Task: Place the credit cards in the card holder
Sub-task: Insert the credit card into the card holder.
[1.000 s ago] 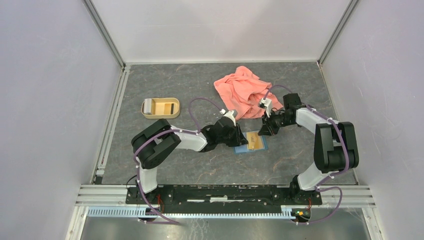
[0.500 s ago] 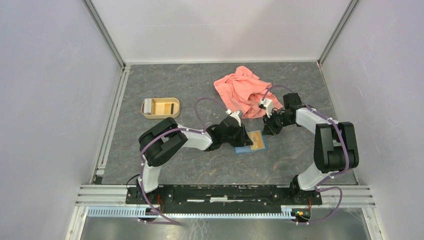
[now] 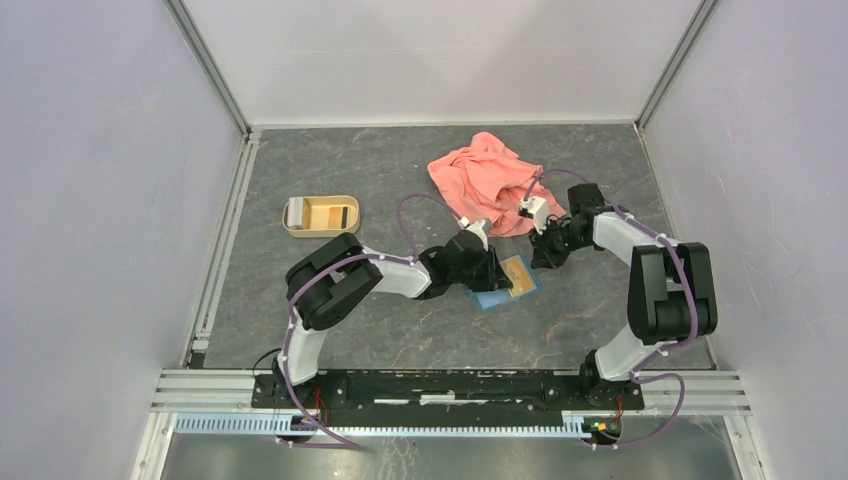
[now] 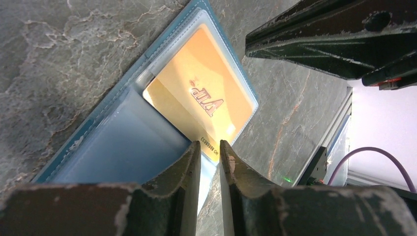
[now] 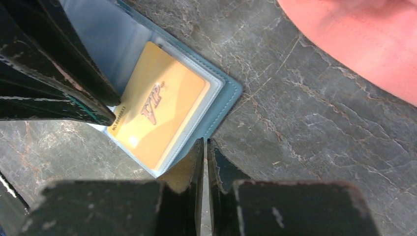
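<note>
The teal card holder (image 3: pixel 490 297) (image 4: pixel 113 142) (image 5: pixel 223 93) lies open on the grey table. An orange credit card (image 3: pixel 517 275) (image 4: pixel 201 93) (image 5: pixel 157 110) sits in its clear sleeve, one end sticking out. My left gripper (image 3: pixel 506 281) (image 4: pixel 210 143) is low over the holder with its tips at that protruding end. Its jaws are a narrow gap apart, with nothing between them. My right gripper (image 3: pixel 550 258) (image 5: pixel 204 140) hovers just off the holder's right edge, its jaws pressed almost together on nothing. A greyish-white card (image 3: pixel 297 213) stands in the tan tray.
The tan tray (image 3: pixel 320 232) is at the left middle of the table. A salmon-pink cloth (image 3: pixel 485 180) (image 5: pixel 364 44) lies bunched behind the right gripper. Metal rails border the table on the left and near sides.
My left gripper has slid right, over the open holder to the card's end. My right gripper has drawn back to the right of the holder and closed its jaws.
</note>
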Robot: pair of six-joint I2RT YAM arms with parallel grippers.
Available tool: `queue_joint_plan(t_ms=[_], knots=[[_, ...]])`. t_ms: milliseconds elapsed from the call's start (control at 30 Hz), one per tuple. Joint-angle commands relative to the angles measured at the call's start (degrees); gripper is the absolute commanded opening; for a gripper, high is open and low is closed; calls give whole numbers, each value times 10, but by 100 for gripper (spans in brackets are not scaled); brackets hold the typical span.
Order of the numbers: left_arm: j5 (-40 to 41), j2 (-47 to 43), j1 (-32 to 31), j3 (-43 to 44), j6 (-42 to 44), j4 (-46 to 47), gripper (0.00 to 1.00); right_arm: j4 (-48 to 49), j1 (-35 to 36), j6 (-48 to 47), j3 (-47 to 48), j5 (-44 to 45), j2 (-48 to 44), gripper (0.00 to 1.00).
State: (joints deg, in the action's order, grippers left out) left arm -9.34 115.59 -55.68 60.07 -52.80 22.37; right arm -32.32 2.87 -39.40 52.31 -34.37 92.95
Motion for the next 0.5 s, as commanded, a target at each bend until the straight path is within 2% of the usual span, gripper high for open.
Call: queue_joint_plan(t_ms=[0, 233, 467], knots=[[2, 15, -3, 23, -9, 6, 28, -19, 5, -15, 20, -35, 9, 11], [4, 19, 0, 29, -9, 18, 29, -43, 24, -29, 30, -50, 35, 11], [4, 0, 10, 10, 3, 47, 31, -39, 25, -32, 29, -71, 18, 12]])
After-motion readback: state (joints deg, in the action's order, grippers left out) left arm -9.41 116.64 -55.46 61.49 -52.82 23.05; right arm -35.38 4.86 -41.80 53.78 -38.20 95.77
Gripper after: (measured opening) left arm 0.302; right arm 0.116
